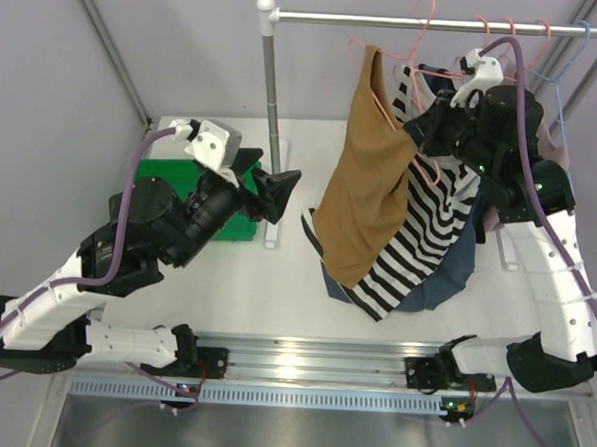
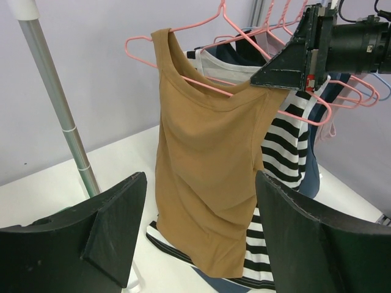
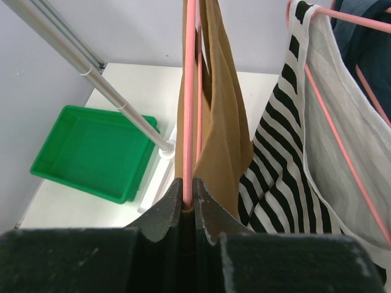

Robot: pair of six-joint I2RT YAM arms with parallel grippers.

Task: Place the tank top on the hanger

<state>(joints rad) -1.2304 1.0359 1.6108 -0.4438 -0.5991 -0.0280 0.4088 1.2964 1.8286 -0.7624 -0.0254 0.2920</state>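
The right gripper is closed firmly on the wire of the thin pink triangular hanger. The soft caramel-brown tank top is hung on this hanger. One strap is seen over the far hanger arm, and the other is hidden behind the fingers. The left gripper is held wide open and empty, near the top but apart from it. If the hanger is tilted, the thin fabric may be slid off, or the black-and-white striped top just behind may be caught. Open room is left towards the grey upright pole.
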